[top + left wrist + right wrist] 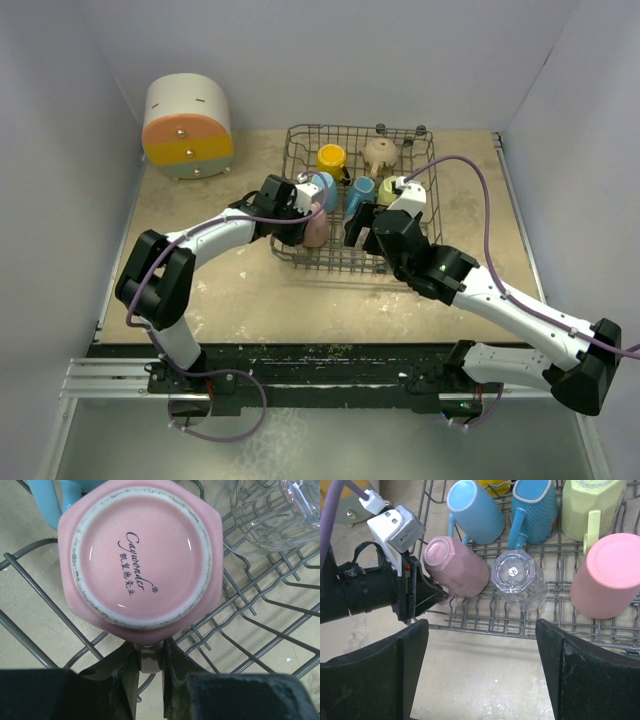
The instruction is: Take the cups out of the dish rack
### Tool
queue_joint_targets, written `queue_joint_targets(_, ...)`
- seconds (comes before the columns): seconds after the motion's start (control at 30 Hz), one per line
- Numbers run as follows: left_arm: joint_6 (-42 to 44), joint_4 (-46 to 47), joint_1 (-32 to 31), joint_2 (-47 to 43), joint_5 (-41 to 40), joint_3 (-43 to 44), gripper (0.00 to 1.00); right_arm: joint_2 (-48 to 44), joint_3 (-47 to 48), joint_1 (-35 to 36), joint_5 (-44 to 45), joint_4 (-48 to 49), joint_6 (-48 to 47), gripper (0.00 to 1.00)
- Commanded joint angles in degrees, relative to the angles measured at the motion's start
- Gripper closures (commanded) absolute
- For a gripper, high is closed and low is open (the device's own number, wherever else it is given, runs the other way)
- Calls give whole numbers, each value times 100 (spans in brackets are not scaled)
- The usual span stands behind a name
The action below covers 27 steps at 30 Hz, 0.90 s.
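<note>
You have a rounded white, orange and yellow drawer box (188,127) upper left, on the tan table (250,290)

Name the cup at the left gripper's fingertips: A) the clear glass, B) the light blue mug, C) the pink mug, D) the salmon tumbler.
C: in the left wrist view the left gripper pinches a pale strip, apparently the handle, right under the pink mug, whose upturned base fills the frame.
</note>
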Motion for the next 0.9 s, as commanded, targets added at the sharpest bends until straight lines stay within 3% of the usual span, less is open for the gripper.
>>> queue_joint_targets(0.0,-109,156,136,-652,386,154,100,-214,174,28,-15,153,128,10)
queue_joint_targets(0.33,-332,-144,572,-1785,1446,662,100,-463,116,28,-395,384,303,6)
queue_joint_targets(0.47,-477,-547,764,-2062,1909,1132,100,-494,110,30,-737,943,420,5)
queue_joint_targets(0.67,-708,-913,883,-2777,2289,1477,100,118,662,29,-1626,1403,599,3)
queue_joint_targets(0.87,-1216,-1160,1057,-3273,2707,1547,100,99,208,37,-2381,3234,1234,3)
